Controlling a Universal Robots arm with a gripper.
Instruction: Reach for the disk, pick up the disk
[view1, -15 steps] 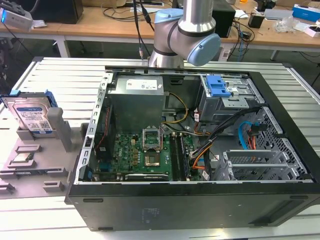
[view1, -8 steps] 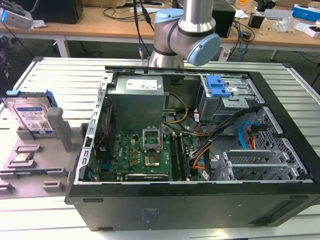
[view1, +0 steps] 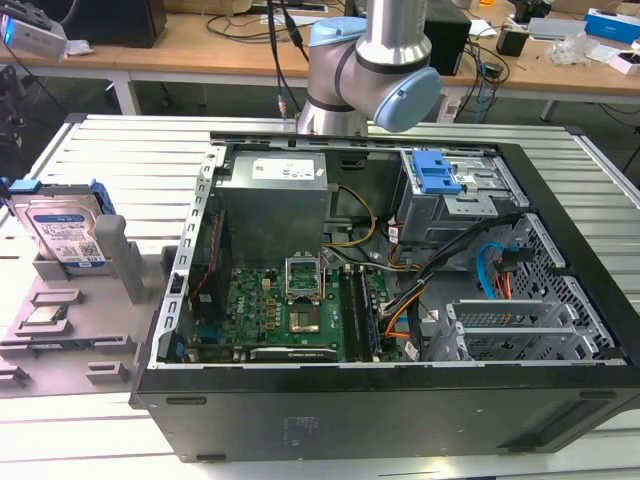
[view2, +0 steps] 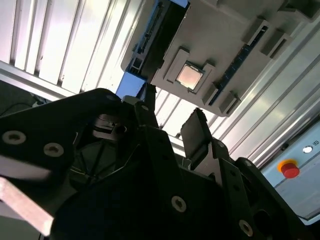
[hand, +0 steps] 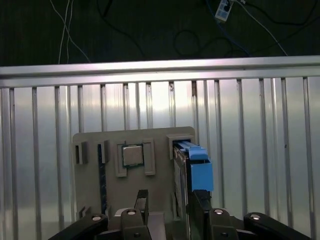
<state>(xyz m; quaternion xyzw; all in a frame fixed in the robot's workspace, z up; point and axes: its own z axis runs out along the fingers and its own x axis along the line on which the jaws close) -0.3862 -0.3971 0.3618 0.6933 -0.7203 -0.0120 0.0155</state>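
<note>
Slatted table (view1: 120, 150), blue-labelled disk (view1: 62, 235) standing upright

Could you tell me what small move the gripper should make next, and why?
Probably a slight sideways shift toward the silver disk with blue rails, which stands on edge in the grey plastic holder. In the first wrist view, one finger of the open black gripper lines up with the disk, so the fingers do not straddle it.
</note>
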